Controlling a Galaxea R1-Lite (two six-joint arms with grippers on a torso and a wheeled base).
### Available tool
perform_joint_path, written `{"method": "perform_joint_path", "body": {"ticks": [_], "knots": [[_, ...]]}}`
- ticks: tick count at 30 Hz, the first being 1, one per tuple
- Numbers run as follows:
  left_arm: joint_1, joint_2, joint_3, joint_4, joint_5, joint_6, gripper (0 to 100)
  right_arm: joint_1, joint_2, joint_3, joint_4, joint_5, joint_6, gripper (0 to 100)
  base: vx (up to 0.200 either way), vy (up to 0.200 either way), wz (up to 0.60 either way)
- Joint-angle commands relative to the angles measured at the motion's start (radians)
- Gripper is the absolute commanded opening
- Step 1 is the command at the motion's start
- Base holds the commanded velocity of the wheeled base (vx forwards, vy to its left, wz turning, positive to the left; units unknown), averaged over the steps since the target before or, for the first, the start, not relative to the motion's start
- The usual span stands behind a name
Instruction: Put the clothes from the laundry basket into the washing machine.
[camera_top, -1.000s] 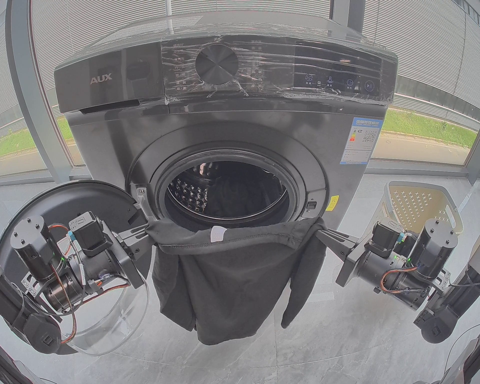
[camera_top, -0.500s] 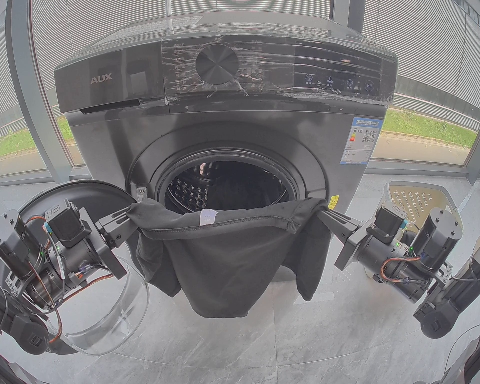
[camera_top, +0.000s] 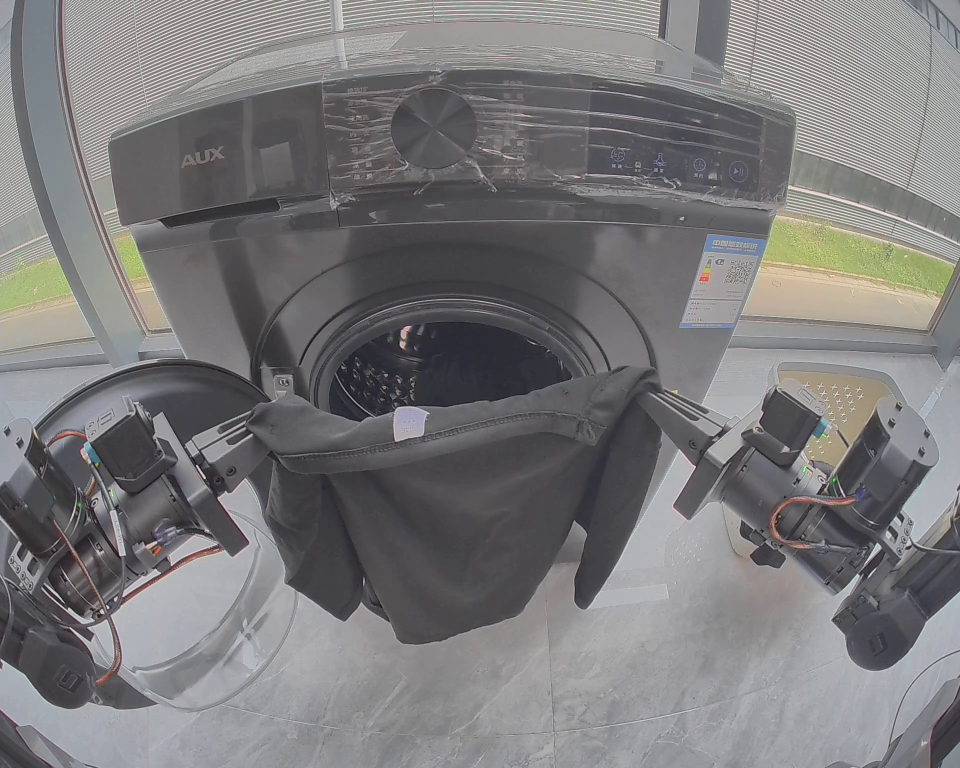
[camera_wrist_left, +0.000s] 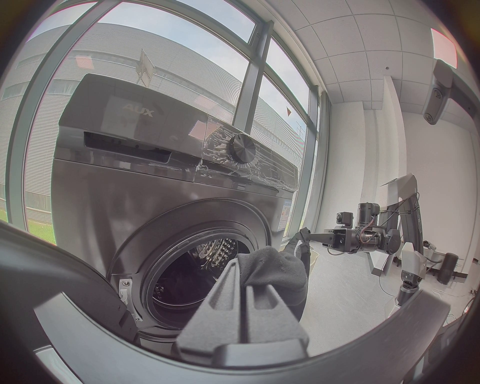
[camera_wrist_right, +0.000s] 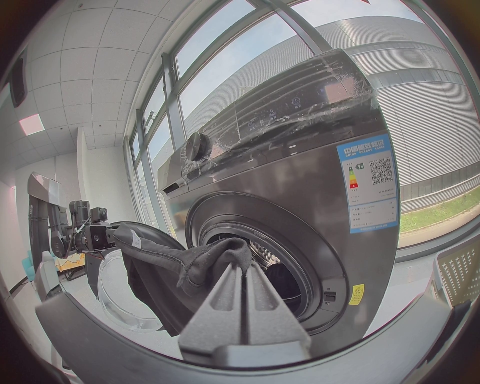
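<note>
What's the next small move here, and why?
Probably ease both arms forward together, toward the drum. The left gripper and right gripper are each shut on one end of the garment. It hangs stretched across the open doorway, outside the machine, with most of it below the rim, so a slight lift may help too.

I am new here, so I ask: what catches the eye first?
A dark garment hangs stretched between the left gripper and the right gripper, both shut on its top edge, before the open washing machine. Its door stands open on the left; a pale laundry basket sits on the floor at the right.
</note>
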Motion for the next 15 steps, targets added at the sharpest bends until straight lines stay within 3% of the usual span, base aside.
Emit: {"method": "perform_joint_path", "body": {"ticks": [1,15], "knots": [[0.002,0.005,0.0,-0.002,-0.001,0.0,0,0.012,-0.023,-0.001,0.0,-0.001,-0.001,0,0.0,0.0,0.0],[0.002,0.006,0.003,0.0,-0.001,0.001,0,0.024,-0.022,0.002,0.0,-0.01,0.001,0,0.0,0.0,0.0]]}}
